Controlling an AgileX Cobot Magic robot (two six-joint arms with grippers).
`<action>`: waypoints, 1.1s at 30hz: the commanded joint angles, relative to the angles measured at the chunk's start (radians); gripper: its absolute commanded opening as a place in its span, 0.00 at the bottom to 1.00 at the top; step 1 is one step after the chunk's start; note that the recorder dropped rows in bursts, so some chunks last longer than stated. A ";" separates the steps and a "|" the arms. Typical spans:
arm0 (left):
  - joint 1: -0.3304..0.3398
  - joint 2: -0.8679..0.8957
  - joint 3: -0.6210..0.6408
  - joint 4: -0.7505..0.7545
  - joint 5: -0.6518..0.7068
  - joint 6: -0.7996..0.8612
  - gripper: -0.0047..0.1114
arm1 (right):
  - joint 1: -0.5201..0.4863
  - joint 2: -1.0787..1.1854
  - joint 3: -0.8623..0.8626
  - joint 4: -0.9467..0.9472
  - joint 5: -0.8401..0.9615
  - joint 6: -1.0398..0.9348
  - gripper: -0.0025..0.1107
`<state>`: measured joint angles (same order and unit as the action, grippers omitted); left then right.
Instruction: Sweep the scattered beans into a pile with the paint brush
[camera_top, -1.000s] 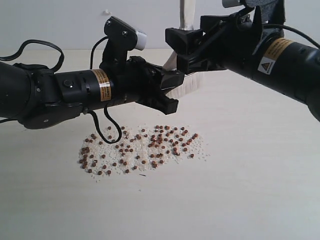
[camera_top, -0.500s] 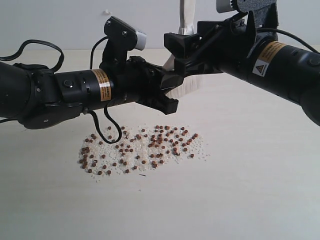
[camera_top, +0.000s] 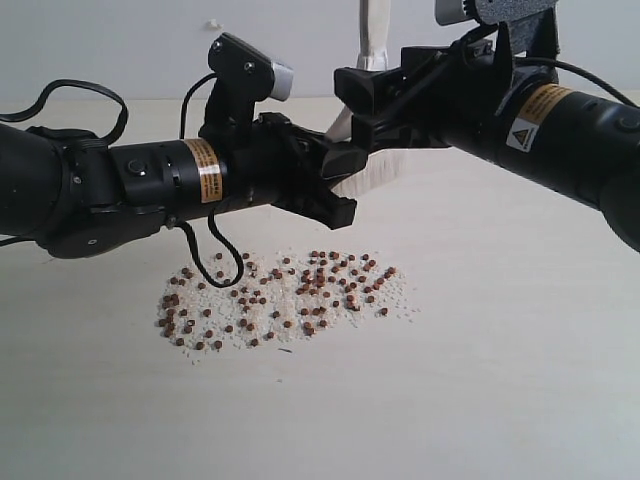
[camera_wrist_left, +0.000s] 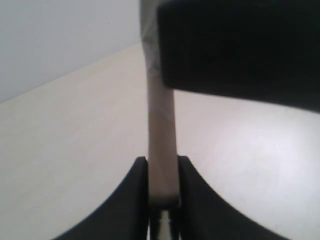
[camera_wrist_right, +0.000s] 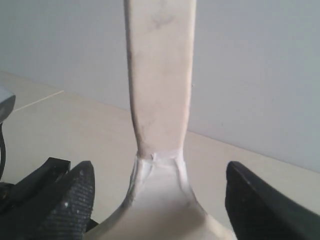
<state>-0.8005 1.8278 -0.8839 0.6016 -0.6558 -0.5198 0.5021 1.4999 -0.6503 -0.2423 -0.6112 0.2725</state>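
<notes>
As left tool (camera_wrist_left: 162, 184) grips, paint brush (camera_top: 373, 32) upright, handle-up

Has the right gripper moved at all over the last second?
Yes. The right gripper has sunk slightly, down the handle of the paint brush, toward the left gripper.

Pale tabletop (camera_top: 500, 400) with scattered beans (camera_top: 300, 295) amid whitish grains (camera_top: 397, 303)

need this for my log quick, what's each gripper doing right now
left gripper: closed on the paint brush handle.
right gripper: open, jaws wide on either side of the handle, not touching it.
</notes>
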 joint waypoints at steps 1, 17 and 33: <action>-0.003 0.016 0.000 -0.008 -0.020 -0.004 0.04 | 0.004 0.003 -0.008 0.007 0.004 -0.006 0.62; -0.003 0.046 0.000 -0.008 -0.050 0.002 0.04 | 0.004 0.088 -0.008 0.009 -0.012 0.010 0.66; -0.003 0.046 0.000 -0.005 -0.059 0.004 0.04 | 0.004 0.102 -0.013 0.136 -0.125 0.004 0.66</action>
<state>-0.8005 1.8767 -0.8839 0.6016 -0.6904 -0.5198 0.5021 1.5856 -0.6523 -0.1239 -0.7216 0.2825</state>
